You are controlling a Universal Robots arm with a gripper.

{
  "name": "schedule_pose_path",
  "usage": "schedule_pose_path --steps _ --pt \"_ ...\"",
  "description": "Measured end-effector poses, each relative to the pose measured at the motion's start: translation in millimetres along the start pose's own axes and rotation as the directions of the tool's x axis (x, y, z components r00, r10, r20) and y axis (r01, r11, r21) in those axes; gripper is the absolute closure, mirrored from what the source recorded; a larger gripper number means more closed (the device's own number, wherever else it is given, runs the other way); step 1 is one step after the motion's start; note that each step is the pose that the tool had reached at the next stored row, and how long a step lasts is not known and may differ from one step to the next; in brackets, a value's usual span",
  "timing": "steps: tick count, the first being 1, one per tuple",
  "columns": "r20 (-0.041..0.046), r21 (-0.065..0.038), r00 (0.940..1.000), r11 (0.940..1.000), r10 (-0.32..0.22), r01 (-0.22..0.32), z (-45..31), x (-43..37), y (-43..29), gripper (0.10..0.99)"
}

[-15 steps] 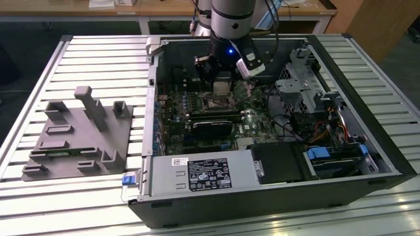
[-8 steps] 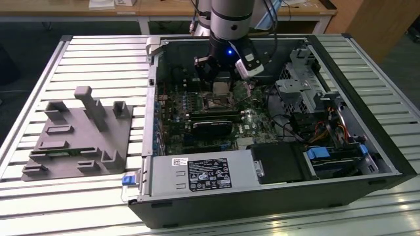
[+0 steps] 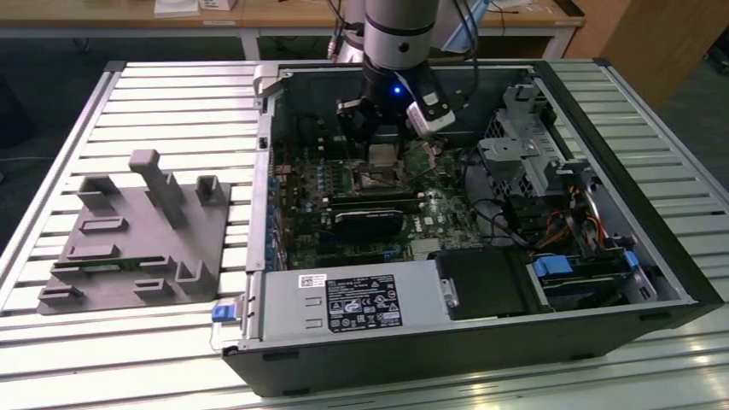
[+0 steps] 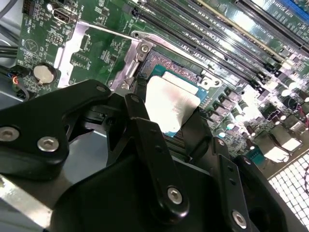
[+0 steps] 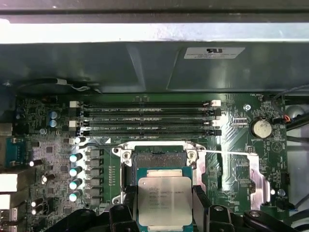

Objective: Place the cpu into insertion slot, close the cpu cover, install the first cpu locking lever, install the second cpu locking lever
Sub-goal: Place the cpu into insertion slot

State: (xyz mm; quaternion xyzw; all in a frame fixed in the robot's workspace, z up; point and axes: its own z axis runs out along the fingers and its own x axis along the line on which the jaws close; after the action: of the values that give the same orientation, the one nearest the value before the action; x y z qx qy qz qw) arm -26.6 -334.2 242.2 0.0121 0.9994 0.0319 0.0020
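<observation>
My gripper (image 5: 164, 205) is shut on the cpu (image 5: 164, 200), a pale silvery square chip held by two opposite edges between black fingers (image 5: 126, 200). The cpu hangs just above the insertion slot (image 5: 159, 160), a square socket with a dark centre and silvery rim in the green board. The second wrist view shows the cpu (image 4: 170, 102) tilted over the slot (image 4: 175, 66), with the gripper (image 4: 169, 121) around it. In the exterior view the gripper (image 3: 381, 155) hovers over the slot (image 3: 376, 179) inside the open computer case. I cannot tell the cpu cover apart from the socket's metal rim.
Memory slots (image 5: 145, 118) lie in rows just beyond the socket. A thin metal lever (image 5: 227, 152) runs out sideways from it. A long black card (image 3: 367, 212), a grey power-supply box (image 3: 341, 301) and drive bays (image 3: 535, 162) crowd the case. A grey fixture (image 3: 137, 235) sits outside, on the exterior view's left.
</observation>
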Motion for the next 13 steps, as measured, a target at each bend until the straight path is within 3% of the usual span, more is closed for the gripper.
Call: schedule_pose_path --steps 4,9,13 --pt "0.0002 0.005 1.0000 1.0000 0.000 0.000 2.9 0.2 3.2 0.545" --pt "0.0006 0.021 1.0000 0.9998 0.000 0.000 7.0 0.2 4.1 0.545" --pt "0.0005 0.022 1.0000 0.9998 0.000 0.000 7.1 0.2 4.1 0.545"
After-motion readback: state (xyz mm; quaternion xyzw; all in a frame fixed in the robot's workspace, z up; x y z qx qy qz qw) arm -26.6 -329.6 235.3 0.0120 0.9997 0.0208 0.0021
